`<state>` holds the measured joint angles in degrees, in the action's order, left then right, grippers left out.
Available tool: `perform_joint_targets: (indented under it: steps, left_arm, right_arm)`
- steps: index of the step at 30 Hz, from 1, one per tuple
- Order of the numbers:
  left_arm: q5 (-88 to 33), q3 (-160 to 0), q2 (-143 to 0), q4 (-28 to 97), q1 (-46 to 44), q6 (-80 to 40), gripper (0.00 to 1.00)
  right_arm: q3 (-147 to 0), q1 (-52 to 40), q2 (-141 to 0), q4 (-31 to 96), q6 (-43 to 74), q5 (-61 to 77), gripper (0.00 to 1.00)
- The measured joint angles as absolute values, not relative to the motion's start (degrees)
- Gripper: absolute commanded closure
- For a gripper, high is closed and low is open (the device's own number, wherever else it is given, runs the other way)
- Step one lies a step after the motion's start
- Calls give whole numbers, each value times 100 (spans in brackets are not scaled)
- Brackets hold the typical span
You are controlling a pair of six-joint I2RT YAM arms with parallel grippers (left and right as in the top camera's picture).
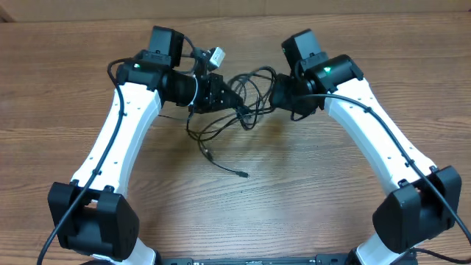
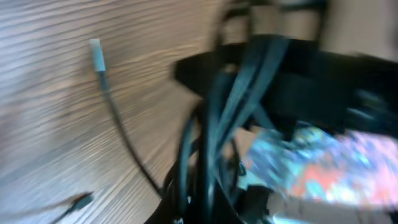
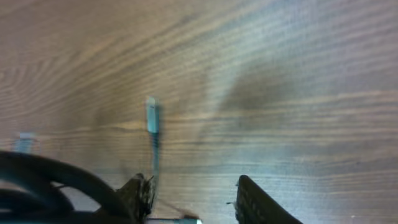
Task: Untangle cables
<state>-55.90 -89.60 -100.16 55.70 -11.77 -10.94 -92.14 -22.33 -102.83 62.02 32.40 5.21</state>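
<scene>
Overhead: left fingers (image 1: 224, 96) closed tight on cables (image 1: 246, 103); right fingers (image 3: 258, 200) part open, cables just beside.

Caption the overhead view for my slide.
Left hand and right hand at a tangle of black cables on a wooden table.

Overhead sharp and evenly lit; wrist views smear the cables (image 2: 126, 140)

Left wrist view: motion-blurred throughout; cables (image 2: 211, 124) smear, but several individual strands distinguishable. Right wrist view: right gripper (image 3: 196, 202) fingers cut off by lower edge. Overhead: their tangle partly hidden under left gripper (image 1: 229, 99).
</scene>
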Motion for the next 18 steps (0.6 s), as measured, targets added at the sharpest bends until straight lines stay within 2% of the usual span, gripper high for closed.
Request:
perform_joint_targets:
  steps: [9,14,18]
  left_arm:
    - [-6952,-8906,-10149,5662,-1035,738,96]
    - [-7247,-8906,-10149,5693,-923,1245,96]
    - [-6770,-8908,-10149,5723,-845,1238,96]
  right_arm:
    - [-9019,-1796,-10248,6263,2714,1474,62]
    - [-9019,-1643,-10066,6300,2027,2001,53]
    - [-9021,-1498,-9349,6261,1903,1977,47]
